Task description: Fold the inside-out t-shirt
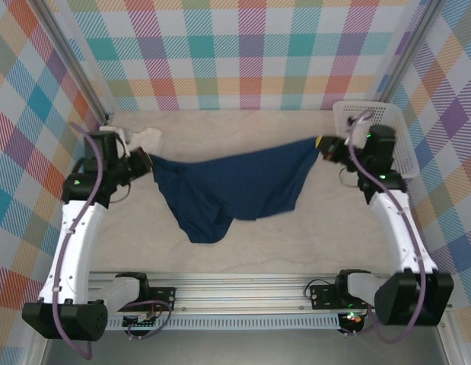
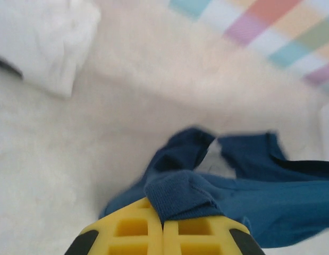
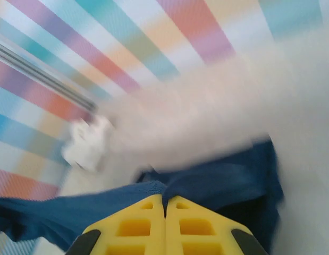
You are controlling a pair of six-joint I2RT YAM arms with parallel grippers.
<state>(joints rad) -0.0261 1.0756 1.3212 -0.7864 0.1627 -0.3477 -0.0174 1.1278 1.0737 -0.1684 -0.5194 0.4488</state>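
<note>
Nearest to me, over the middle of the cream-coloured table (image 1: 258,255), hangs the dark navy blue cloth t-shirt (image 1: 235,186) (image 2: 270,196) (image 3: 217,180). I judge the folding has not really begun: no fold is made yet. The t-shirt is only lifted and stretched between my two hands. What is left is to lay it flat on the table and then make every fold.

It looks like a hammock, with the top edge pulled tight and the body sagging in a crumpled belly toward the near edge of the table. The lowest part seems to rest on the table. I cannot make out a label or seams.

My left hand (image 1: 140,162) (image 2: 163,220), over the left side of the table, has its yellow fingers pressed together on a bunched corner. My right hand (image 1: 324,146) (image 3: 164,204), over the right side, pinches the other end in the same way.

At the far left of the table lies a cream-white folded cloth (image 1: 140,138) (image 2: 42,42). At the far right stands a white plastic basket (image 1: 338,114).
</note>
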